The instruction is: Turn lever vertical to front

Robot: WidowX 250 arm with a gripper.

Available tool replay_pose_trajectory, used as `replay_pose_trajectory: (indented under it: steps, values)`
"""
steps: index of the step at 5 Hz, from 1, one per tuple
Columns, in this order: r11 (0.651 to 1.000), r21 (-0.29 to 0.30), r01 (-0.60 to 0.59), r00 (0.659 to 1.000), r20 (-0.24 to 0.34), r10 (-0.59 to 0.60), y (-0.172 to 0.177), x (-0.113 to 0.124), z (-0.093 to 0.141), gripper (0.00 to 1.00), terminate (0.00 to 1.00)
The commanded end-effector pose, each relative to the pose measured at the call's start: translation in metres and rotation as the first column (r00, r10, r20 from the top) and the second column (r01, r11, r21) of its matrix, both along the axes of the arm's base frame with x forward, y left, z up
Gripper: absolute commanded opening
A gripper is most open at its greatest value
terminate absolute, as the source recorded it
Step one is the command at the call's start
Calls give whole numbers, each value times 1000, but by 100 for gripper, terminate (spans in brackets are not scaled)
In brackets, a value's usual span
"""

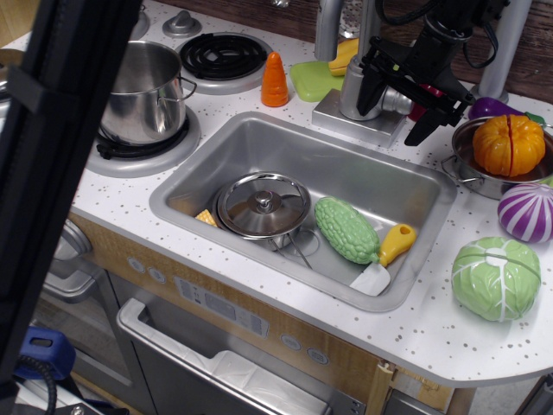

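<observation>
The grey faucet body [354,79] stands on its base plate [346,117] behind the sink [415,186]. A stubby silver side knob [397,101] sticks out to its right. The slim lever bar is hidden behind my gripper, so I cannot tell its angle. My black gripper [390,117] comes down from the upper right. Its jaws stand apart, one finger [370,86] against the faucet body, the other fingertip [418,134] right of the knob. The knob sits between them. It is open.
The sink holds a pot lid [263,205], a green bumpy vegetable [346,229] and a yellow-handled spatula [389,252]. A bowl with an orange pumpkin [508,145], a purple onion [527,212] and a cabbage [495,277] lie right. A steel pot [143,82], an orange cone [275,79] and a black post [52,173] are left.
</observation>
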State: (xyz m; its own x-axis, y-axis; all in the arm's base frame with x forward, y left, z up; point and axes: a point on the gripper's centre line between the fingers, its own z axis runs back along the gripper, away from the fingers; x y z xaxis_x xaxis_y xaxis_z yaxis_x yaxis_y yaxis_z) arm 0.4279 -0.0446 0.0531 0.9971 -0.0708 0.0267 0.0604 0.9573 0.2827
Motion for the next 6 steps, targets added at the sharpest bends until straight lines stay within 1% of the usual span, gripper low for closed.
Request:
replay_pose_trajectory:
  steps: [1,2,3,4,5,6]
  values:
    - [1000,0,0,1000,0,0,0,0,0,100,0]
    - [999,28,-22,991,136,18,3,-3,19,100,0]
    - [998,57,-35,976,217,21,1,0,37,100,0]
    - [996,77,-55,951,307,29,0,7,54,100,0]
    - [994,86,-65,921,390,27,1,16,65,100,0]
    - [995,85,-59,890,456,14,4,31,66,100,0]
